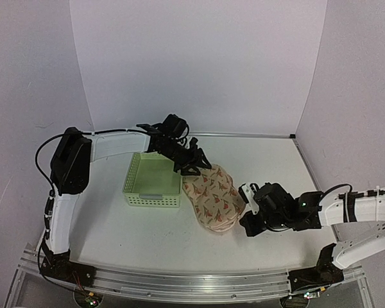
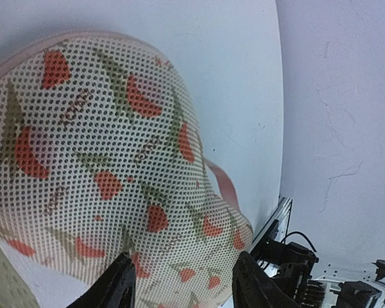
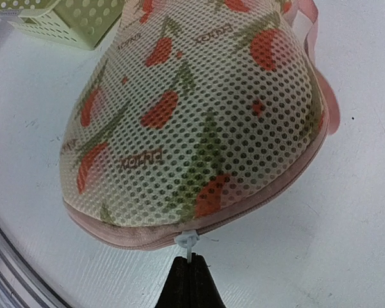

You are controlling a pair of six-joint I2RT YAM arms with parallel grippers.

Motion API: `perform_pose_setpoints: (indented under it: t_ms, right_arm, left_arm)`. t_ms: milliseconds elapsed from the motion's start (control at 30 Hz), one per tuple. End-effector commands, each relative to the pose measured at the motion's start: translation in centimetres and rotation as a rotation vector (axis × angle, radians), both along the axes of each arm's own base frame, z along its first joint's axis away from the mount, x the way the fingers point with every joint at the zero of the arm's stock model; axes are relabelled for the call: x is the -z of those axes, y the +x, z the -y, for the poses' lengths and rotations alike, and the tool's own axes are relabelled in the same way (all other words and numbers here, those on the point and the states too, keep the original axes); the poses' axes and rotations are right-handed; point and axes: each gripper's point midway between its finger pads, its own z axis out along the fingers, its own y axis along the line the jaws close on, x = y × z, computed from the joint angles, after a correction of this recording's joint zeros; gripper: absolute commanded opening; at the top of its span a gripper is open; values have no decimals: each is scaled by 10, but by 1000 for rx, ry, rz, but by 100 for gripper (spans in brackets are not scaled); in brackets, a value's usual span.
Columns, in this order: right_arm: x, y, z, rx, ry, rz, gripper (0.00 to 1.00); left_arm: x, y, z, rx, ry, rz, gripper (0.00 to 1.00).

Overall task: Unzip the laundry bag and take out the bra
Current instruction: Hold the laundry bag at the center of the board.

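The laundry bag [image 1: 212, 196] lies zipped shut on the white table, a cream mesh pouch with red and green motifs and pink edging. My right gripper [image 3: 191, 262] is shut on the white zipper pull [image 3: 187, 242] at the bag's [image 3: 199, 109] near rim; in the top view it [image 1: 245, 218] sits at the bag's right side. My left gripper [image 2: 183, 260] stands open over the bag's [image 2: 102, 147] far end, its fingers wide apart with the mesh between them, and appears as [image 1: 194, 168] from above. The bra is hidden.
A light green lattice basket [image 1: 153, 200] stands just left of the bag, its corner [image 3: 83, 29] showing in the right wrist view. White walls enclose the table at the back and sides. A metal rail [image 1: 179, 282] runs along the near edge.
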Motion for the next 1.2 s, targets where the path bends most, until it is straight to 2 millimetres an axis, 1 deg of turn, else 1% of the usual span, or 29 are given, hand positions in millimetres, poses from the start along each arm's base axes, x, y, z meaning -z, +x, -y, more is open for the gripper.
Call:
perform_pose_setpoints:
  t_ms: [0,133,200,300,333,367,467,567,667,767,933,1067,1167]
  right_arm:
    - [-23,12,-24,7,78,12,0]
    - [-19,14,-33,10,87,-10,0]
    - [-18,15,-36,13,91,-21,0]
    - [-16,17,-43,21,113,-32,0]
    - [-16,18,-46,27,124,-37,0]
    - [-17,19,-49,32,135,-41,0]
    - [-19,23,-56,55,169,-52,0]
    - [-21,28,-59,91,196,-50,0]
    - [-24,33,-62,128,227,-48,0]
    - [-28,40,-64,173,254,-41,0]
    - [-37,50,-65,246,299,-19,0]
    - [-44,58,-66,301,354,2,0]
    - [-47,62,-67,325,379,11,0]
  left_arm:
    - [-67,-24,-7,5,-51,112,55]
    - [-75,-51,-11,-11,-42,96,61]
    - [-73,-64,-14,-51,-21,85,65]
    - [-70,-89,-9,-74,-62,38,70]
    - [-71,-98,-8,-80,-85,20,72]
    - [-63,-105,-10,-91,-95,-9,73]
    - [-58,-119,-12,-134,-192,-72,75]
    - [-55,-128,-15,-169,-253,-113,75]
    - [-51,-132,-20,-209,-245,-115,75]
    - [-45,-133,-27,-272,-234,-128,74]
    - [-37,-130,-35,-344,-270,-138,73]
    - [-34,-135,-28,-355,-299,-166,73]
    - [-24,-141,-24,-366,-294,-206,72]
